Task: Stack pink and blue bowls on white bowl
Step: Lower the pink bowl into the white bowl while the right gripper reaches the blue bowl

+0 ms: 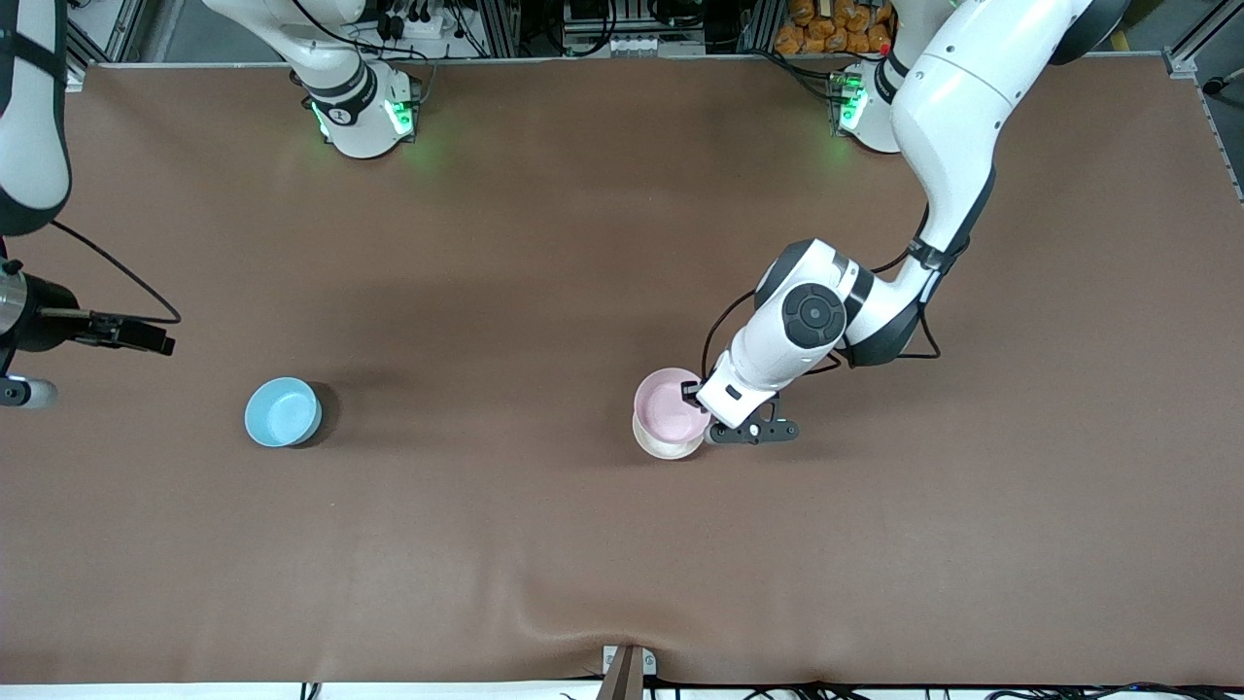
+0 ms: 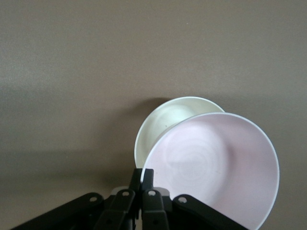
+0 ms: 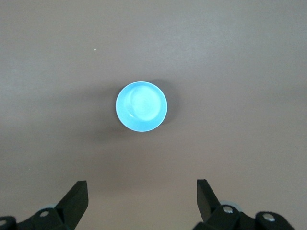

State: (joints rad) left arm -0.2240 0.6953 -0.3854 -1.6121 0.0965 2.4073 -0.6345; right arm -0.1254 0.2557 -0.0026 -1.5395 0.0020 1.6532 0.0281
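My left gripper point(image 1: 702, 397) is shut on the rim of the pale pink bowl point(image 1: 669, 402) and holds it tilted just over the white bowl point(image 1: 666, 447), which stands on the table with part of its rim showing. In the left wrist view the fingers point(image 2: 148, 178) pinch the pink bowl's point(image 2: 216, 167) edge, and the white bowl point(image 2: 165, 120) shows under it. The light blue bowl point(image 1: 282, 411) stands alone toward the right arm's end. My right gripper point(image 1: 155, 342) hangs high in the air, open and empty. The right wrist view shows the gripper point(image 3: 141, 184) well above the blue bowl point(image 3: 141, 106).
The brown table mat point(image 1: 544, 243) carries nothing but the three bowls. The arms' bases point(image 1: 364, 112) stand along the table's edge farthest from the front camera. A small clamp point(image 1: 627, 666) sits at the nearest edge.
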